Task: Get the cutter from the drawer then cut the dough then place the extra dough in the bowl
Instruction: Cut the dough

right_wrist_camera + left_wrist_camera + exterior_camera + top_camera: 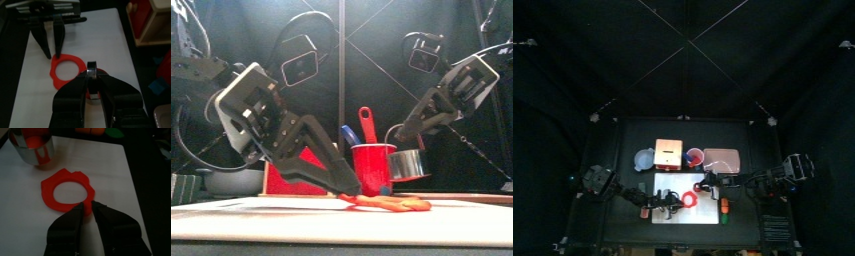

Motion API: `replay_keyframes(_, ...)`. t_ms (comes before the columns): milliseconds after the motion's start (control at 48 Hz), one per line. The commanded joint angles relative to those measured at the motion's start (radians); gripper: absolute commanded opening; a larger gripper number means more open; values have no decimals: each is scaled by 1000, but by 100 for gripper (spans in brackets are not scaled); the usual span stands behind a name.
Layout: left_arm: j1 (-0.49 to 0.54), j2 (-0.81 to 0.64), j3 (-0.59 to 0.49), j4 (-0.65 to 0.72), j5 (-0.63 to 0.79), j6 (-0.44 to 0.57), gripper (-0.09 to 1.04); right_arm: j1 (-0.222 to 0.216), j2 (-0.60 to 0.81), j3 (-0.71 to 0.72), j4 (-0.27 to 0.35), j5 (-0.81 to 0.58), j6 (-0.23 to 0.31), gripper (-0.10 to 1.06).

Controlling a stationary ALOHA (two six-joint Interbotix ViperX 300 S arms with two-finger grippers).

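Midway across the white cutting board (137,178), pinching the likely soft, tear-prone dough ring (50,190) by its rim in the left gripper (87,207), with the right gripper (92,70) clamped on the cutter (413,163).

The left arm slants down from the left side, its claw (87,206) lowered and tilted toward the middle. The right arm slants down opposite, its claw (92,72) clamped on the cutter (412,162).
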Motion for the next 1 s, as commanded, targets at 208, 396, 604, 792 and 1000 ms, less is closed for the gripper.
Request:
replay_keyframes(208, 3, -81, 12, 17, -6, 3, 72, -18, -11, -3, -3, 77, 0, 61)
replay_keyframes(396, 2, -112, 23, 32, -6, 3, 72, -20, -8, 0, -5, 84, 2, 64)
replay_keyframes(604, 3, -118, 25, 52, -6, 3, 72, -18, 2, 5, 0, 86, 3, 69)
replay_keyframes(792, 14, -120, 23, 64, -6, 3, 72, -14, 6, 5, 0, 86, 3, 73)
replay_keyframes(1000, 23, -121, 21, 95, -6, 3, 72, -14, 6, 3, -2, 86, 3, 76)
